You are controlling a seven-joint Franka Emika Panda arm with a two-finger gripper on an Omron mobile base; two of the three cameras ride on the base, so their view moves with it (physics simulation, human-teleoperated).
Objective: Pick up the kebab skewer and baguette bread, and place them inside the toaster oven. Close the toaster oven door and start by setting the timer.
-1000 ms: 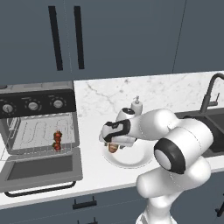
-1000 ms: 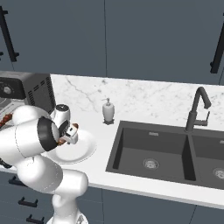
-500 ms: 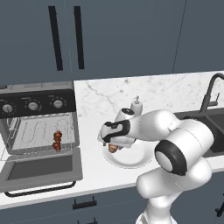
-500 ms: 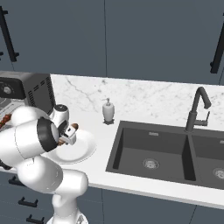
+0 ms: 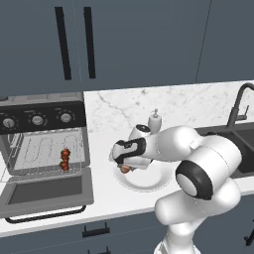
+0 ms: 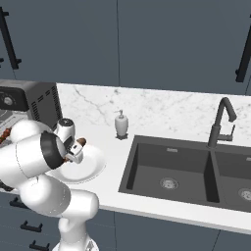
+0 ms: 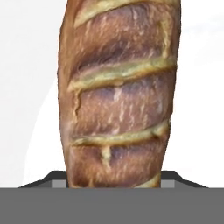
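The bread [image 7: 118, 96] runs up the middle of the hand view, lying on a white plate [image 5: 149, 182] at centre of the left base view. It is judged light, stiff and crusty; its mid-length is best gripped. Whether the gripper [image 5: 124, 166] has closed on it cannot be told.

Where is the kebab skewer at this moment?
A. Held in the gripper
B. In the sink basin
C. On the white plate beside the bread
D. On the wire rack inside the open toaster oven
D: the kebab skewer rests on the wire rack of the toaster oven, whose door hangs open; the plate holds the baguette bread.
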